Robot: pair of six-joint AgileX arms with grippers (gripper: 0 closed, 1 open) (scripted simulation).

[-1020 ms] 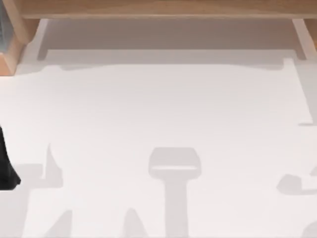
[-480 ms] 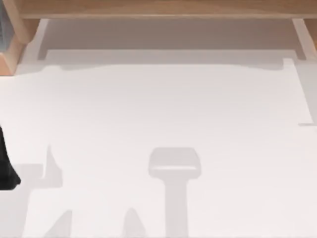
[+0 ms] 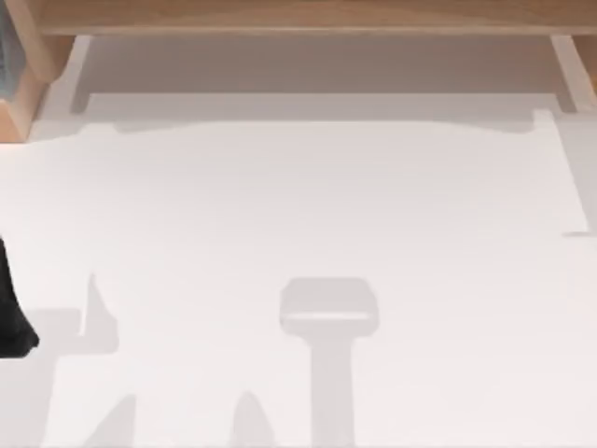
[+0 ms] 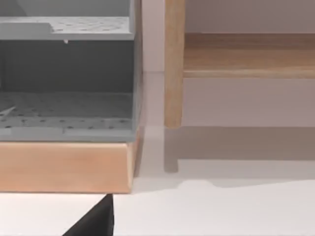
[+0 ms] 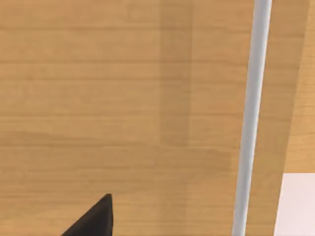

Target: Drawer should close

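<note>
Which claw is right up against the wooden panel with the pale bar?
The right claw: the wooden panel and pale bar loom close before it. The left claw faces grey shelves from farther back.

Wooden shelf (image 3: 298,14) along table's (image 3: 298,205) far edge. Grey perforated rack (image 4: 66,78) on wooden base (image 4: 64,167) at far left corner, beside shelf's post (image 4: 173,64). Left arm (image 3: 11,313) at left edge.

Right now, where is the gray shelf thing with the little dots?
The gray dotted shelf unit sits on a wooden base in the left wrist view, beside a wooden post; the top view shows it at the table's far left corner.
</note>
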